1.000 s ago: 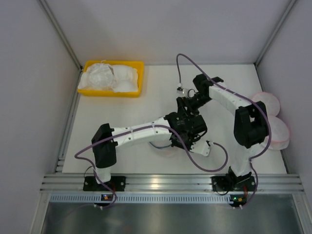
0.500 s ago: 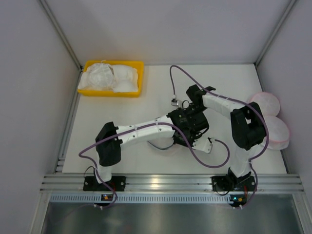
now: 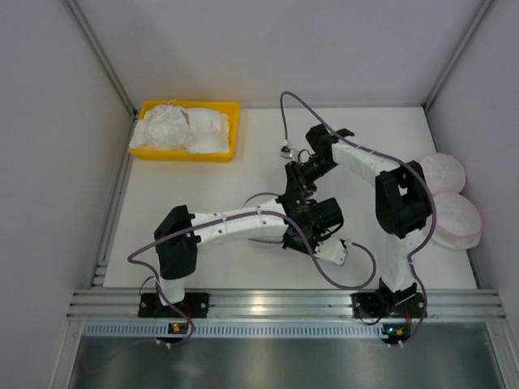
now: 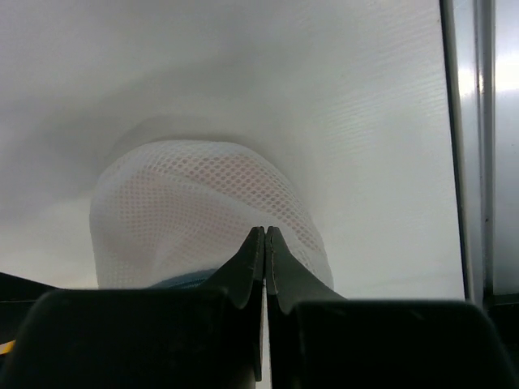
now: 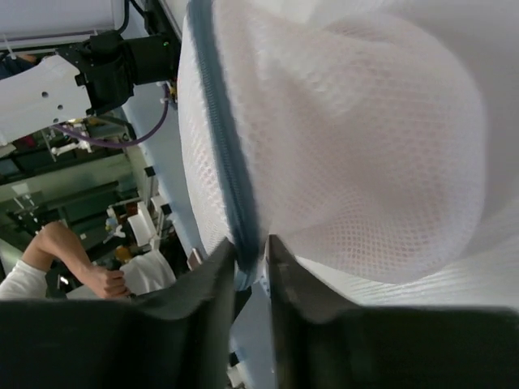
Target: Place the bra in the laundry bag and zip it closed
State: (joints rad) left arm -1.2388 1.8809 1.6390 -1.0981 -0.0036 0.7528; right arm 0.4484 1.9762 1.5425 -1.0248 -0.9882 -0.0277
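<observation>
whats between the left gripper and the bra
The mesh of the laundry bag: in the left wrist view the left gripper pinches it, the bra showing pink through it.

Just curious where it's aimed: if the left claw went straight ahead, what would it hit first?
The laundry bag. In its wrist view the left claw is shut, and its tips point right at that white mesh mound, which has pink showing through. The tips may be touching it; the depth is unclear.

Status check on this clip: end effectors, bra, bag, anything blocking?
Left end effector shut, apparently pinching laundry bag mesh. Right end effector slightly open at its grey zipper rim. Bra only a pink tint inside. Nothing blocking seen.
</observation>
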